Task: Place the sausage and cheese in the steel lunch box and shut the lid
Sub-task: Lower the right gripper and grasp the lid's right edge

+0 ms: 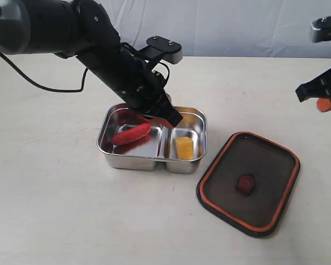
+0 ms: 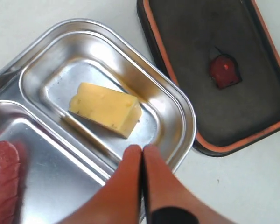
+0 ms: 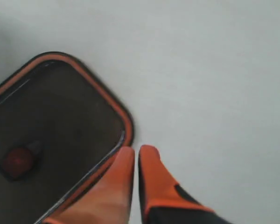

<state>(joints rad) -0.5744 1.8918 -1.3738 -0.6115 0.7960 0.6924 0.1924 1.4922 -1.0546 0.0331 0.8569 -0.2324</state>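
The steel lunch box (image 1: 106, 150) sits mid-table. The red sausage (image 1: 131, 133) lies in its larger compartment and the yellow cheese (image 1: 183, 147) in the smaller one. My left gripper (image 1: 174, 118) hovers just above the divider, shut and empty; in the left wrist view its tips (image 2: 142, 148) hang over the box rim (image 2: 186, 112) near the cheese (image 2: 105, 108), with the sausage (image 2: 3, 177) at the edge. The dark lid (image 1: 265, 160) lies to the right of the box, orange rim up. My right gripper (image 3: 136, 150) is raised beside the lid (image 3: 60, 116), its tips a narrow gap apart and empty.
The left arm and its cable (image 1: 38, 83) stretch across the table's back left. The lid's red centre valve (image 1: 245, 184) faces up. The right gripper (image 1: 324, 104) hangs at the far right edge of the exterior view. A pale backdrop (image 1: 237, 27) closes the far side.
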